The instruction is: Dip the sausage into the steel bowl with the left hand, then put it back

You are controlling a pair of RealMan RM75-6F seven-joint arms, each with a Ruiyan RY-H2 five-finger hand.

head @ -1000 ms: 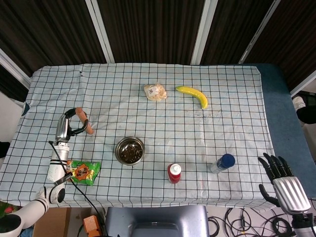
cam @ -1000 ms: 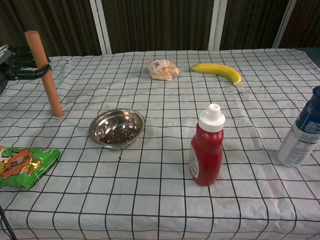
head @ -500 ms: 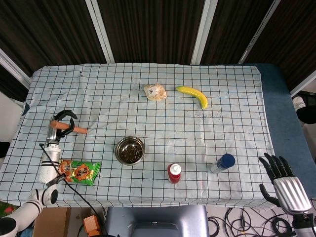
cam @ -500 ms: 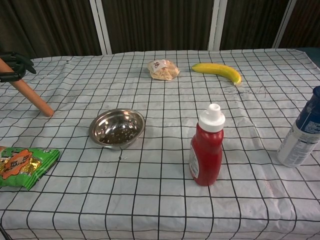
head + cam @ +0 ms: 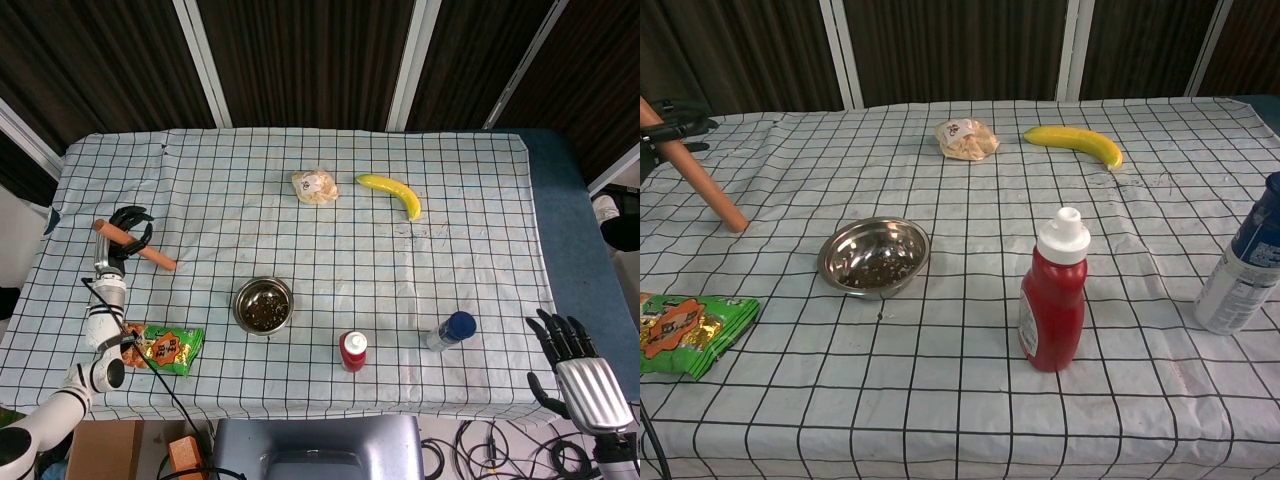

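The long brown sausage (image 5: 140, 249) (image 5: 698, 175) leans steeply to the left, its lower tip on the cloth left of the steel bowl (image 5: 263, 305) (image 5: 874, 256). My left hand (image 5: 124, 232) (image 5: 675, 127) holds the sausage near its raised end, dark fingers curled around it. The bowl stands apart from the sausage and holds dark bits at its bottom. My right hand (image 5: 566, 352) hangs off the table's near right corner, fingers spread and holding nothing; the chest view does not show it.
A green snack packet (image 5: 165, 347) (image 5: 685, 330) lies near the left front edge. A red sauce bottle (image 5: 352, 350) (image 5: 1052, 300) and a blue-capped bottle (image 5: 450, 330) (image 5: 1250, 260) stand at front right. A banana (image 5: 390, 193) (image 5: 1075, 142) and a wrapped bun (image 5: 315, 186) (image 5: 965, 139) lie at the back.
The sausage has tipped from upright to leaning left, its tip sliding a little left on the cloth. My left hand has drawn left and back with it. The right hand is still.
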